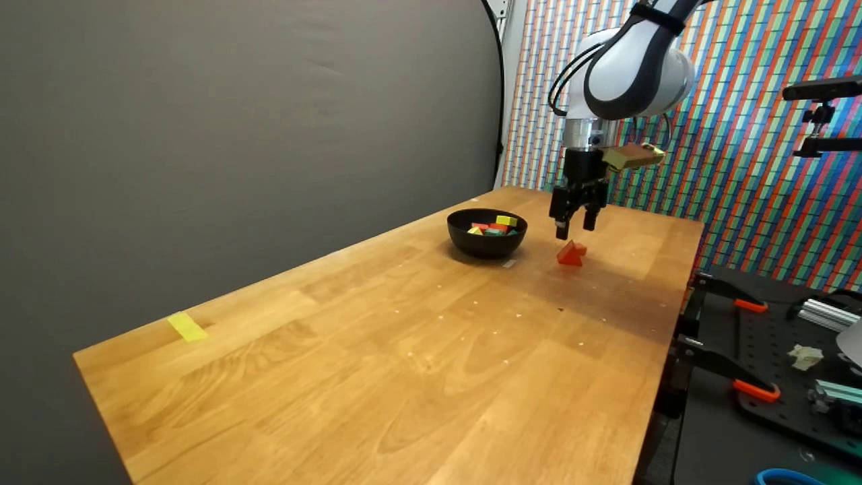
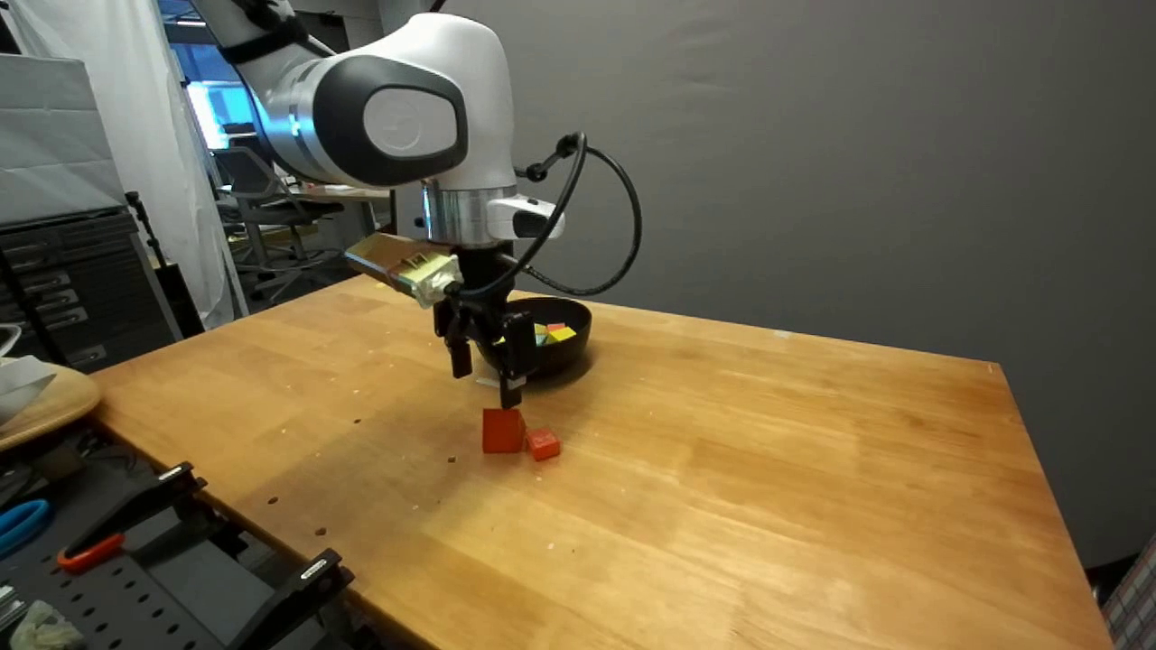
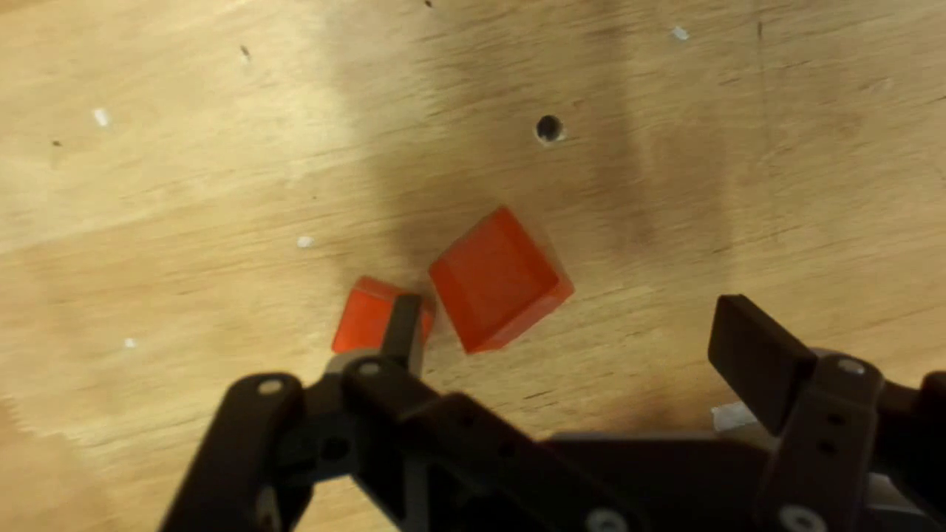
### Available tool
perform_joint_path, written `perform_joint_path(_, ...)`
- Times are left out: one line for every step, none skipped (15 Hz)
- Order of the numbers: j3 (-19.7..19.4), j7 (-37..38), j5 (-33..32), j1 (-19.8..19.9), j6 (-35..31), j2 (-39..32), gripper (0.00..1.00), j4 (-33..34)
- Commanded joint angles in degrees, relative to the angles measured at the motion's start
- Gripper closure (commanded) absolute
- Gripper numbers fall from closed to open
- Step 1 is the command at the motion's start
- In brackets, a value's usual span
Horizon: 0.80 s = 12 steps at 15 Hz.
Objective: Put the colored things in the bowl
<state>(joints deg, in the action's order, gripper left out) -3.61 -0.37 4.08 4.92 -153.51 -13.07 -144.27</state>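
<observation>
Your gripper (image 3: 567, 304), jaws parted, empty. The large block (image 3: 497, 284) is probably light, stiff: pinch opposite sides, clear of the small block (image 3: 361, 318) near nine o'clock (wrist view).

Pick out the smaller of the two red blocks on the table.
In the wrist view, the left block; the right block beside it is plainly bigger.

Fingers (image 1: 560, 206) apart above red blocks (image 1: 570, 255) (black bowl (image 1: 482, 246) nearby).
</observation>
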Motion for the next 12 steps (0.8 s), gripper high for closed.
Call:
perform_joint_path(2.5,-5.9,5.1,2.3,0.8,-7.1,0.0,6.2)
perform_joint_path(1.7,-4.7,3.3,1.6,0.4,-9.2,0.0,7.7)
perform_joint_path(0.4,-2.8,0.5,0.3,0.0,-11.0,0.0,9.1)
perform_joint_path(-0.3,-2.3,-1.2,-0.3,0.4,-12.5,0.0,10.4)
perform_joint_path(-1.3,-1.6,-3.5,-1.0,1.4,-13.7,0.13,11.7)
perform_joint_path(-1.7,-1.6,-4.9,-1.3,1.8,-14.7,0.26,12.7)
perform_joint_path(-1.7,-1.8,-5.6,-1.3,2.6,-15.3,0.34,13.5)
perform_joint_path(-1.4,-2.2,-5.9,-1.0,3.4,-15.7,0.42,14.2)
perform_joint_path(-1.5,-2.1,-6.3,-1.2,5.1,-15.3,0.51,14.5)
perform_joint_path(-1.7,-2.0,-6.9,-1.4,6.7,-14.5,0.58,14.6)
perform_joint_path(-1.9,-1.8,-7.7,-1.6,8.1,-13.4,0.64,14.2)
perform_joint_path(-2.2,-1.7,-8.6,-1.8,9.6,-12.4,0.73,14.0)
